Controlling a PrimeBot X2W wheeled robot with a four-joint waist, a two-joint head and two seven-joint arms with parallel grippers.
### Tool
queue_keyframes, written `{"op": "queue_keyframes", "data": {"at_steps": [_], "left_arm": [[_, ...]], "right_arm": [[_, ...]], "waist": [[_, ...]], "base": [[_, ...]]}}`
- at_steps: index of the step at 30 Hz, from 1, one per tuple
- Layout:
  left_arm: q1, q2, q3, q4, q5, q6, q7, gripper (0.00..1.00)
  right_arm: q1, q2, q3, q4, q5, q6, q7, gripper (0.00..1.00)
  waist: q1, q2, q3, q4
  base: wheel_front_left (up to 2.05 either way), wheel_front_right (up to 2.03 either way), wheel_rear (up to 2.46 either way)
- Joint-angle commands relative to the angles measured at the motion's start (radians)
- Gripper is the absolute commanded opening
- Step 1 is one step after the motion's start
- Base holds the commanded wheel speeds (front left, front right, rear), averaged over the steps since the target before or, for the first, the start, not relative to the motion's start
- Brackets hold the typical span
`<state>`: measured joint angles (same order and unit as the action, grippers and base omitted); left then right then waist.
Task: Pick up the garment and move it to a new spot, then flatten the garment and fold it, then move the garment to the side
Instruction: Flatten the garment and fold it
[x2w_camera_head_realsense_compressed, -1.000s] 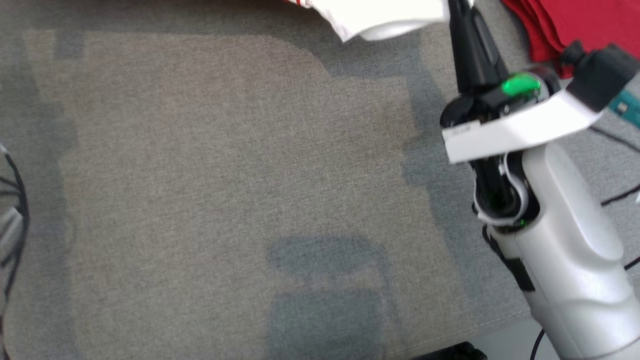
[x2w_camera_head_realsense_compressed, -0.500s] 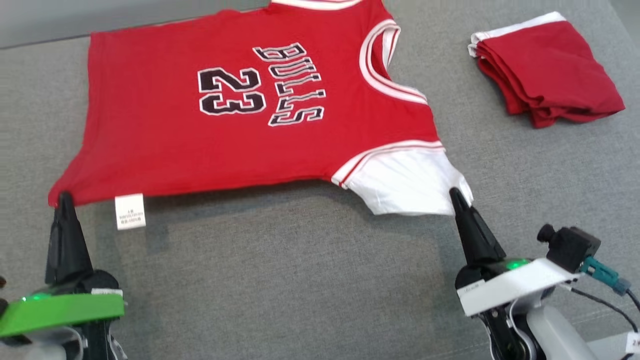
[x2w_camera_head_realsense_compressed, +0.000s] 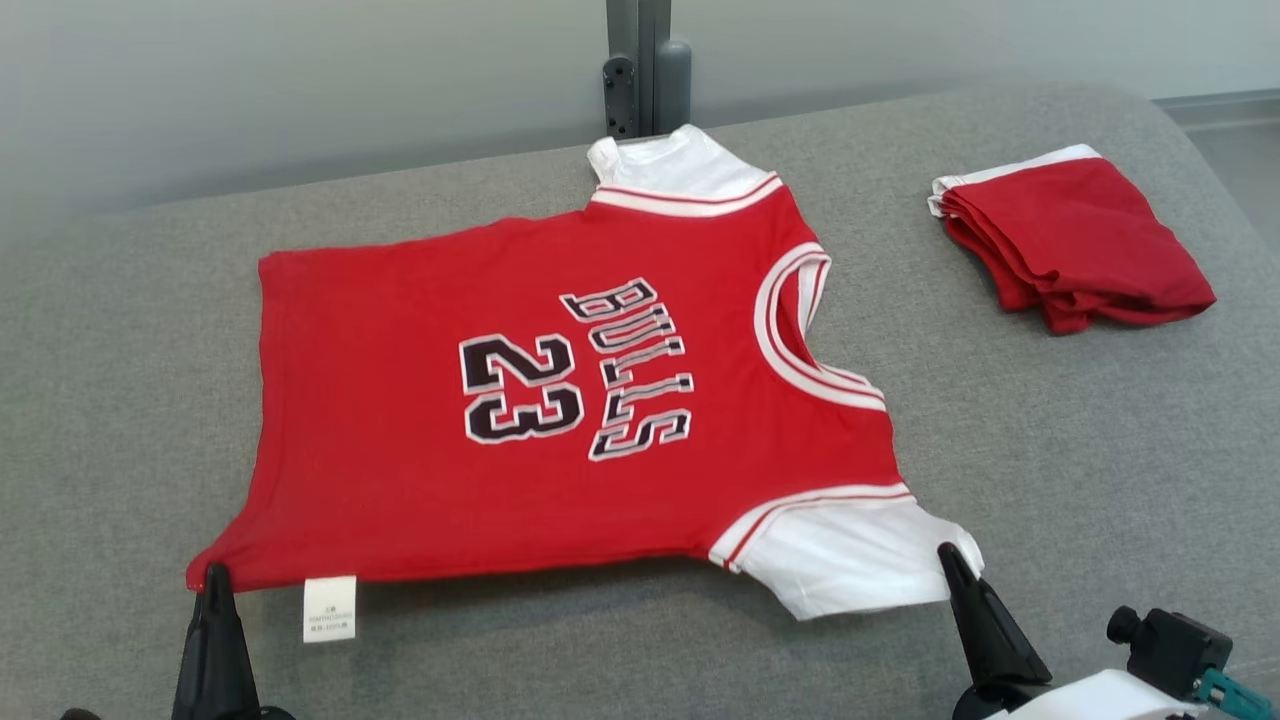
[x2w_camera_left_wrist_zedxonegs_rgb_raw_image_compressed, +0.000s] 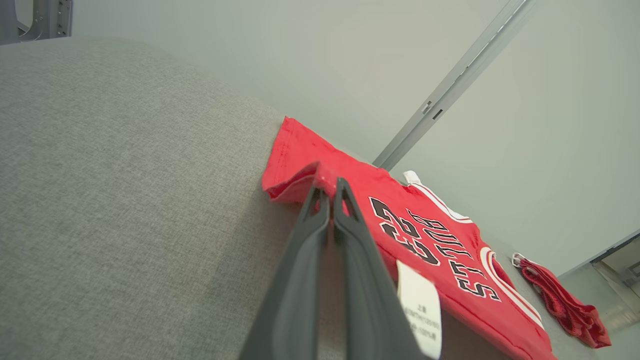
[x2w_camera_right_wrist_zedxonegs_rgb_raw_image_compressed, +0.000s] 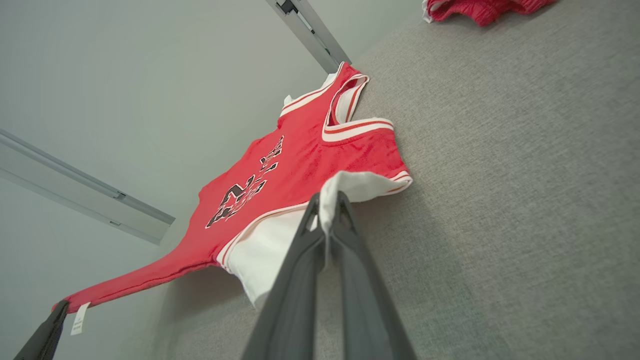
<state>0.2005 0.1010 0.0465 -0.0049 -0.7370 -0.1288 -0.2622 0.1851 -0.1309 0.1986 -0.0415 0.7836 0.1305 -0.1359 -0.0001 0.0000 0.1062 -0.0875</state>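
Toward the far edge of the tabletop (x2w_camera_head_realsense_compressed: 1050, 480), the jersey (x2w_camera_head_realsense_compressed: 560, 400) is spread flat. Its near hem corner is pinched by the closed left fingers (x2w_camera_head_realsense_compressed: 215, 650), and its near white sleeve (x2w_camera_head_realsense_compressed: 850, 560) by the closed right fingers (x2w_camera_head_realsense_compressed: 985, 630). Both holds are taken at the very edge of the cloth, so a slip is likely if it is pulled unevenly. The flat body could then be bunched, or dragged against the folded pile (x2w_camera_head_realsense_compressed: 1080, 245) near the far right corner.
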Motion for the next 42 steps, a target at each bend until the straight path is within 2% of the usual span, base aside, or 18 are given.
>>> {"op": "queue_keyframes", "data": {"at_steps": [1,10,17,22,30,42], "left_arm": [[0.023,-0.004,0.003,-0.012,0.008,-0.002,-0.003,0.00],[0.089,0.003,-0.011,-0.025,-0.012,-0.002,-0.003,0.00],[0.045,0.001,-0.038,0.045,-0.018,-0.002,-0.003,0.00],[-0.003,-0.003,-0.047,0.075,-0.036,-0.002,-0.003,0.00],[-0.148,0.011,-0.054,0.144,-0.038,-0.002,-0.003,0.00],[-0.432,0.017,-0.045,0.378,0.010,-0.002,-0.003,0.00]], "right_arm": [[0.023,0.010,-0.007,-0.018,-0.008,0.000,0.009,0.00],[0.084,0.042,-0.017,-0.071,-0.024,0.000,0.064,0.00],[0.044,0.058,-0.011,-0.043,-0.025,0.000,0.070,0.00],[-0.005,0.063,-0.021,-0.030,-0.040,0.000,0.032,0.00],[-0.174,0.069,-0.039,0.036,-0.039,0.000,-0.025,0.00],[-0.492,0.075,-0.014,0.298,-0.032,0.000,-0.081,0.00]], "waist": [[0.0001,0.0000,-0.024,0.010],[0.0001,0.0000,-0.021,-0.004],[0.0001,0.0000,-0.007,-0.005],[0.0001,0.0000,0.015,0.002],[0.0001,0.0000,0.072,0.020],[0.0001,0.0000,0.164,0.026]], "base": [[0.00,0.00,0.00],[0.00,0.00,0.00],[0.00,0.00,0.00],[0.00,0.00,0.00],[0.00,0.00,0.00],[0.00,0.00,0.00]]}}
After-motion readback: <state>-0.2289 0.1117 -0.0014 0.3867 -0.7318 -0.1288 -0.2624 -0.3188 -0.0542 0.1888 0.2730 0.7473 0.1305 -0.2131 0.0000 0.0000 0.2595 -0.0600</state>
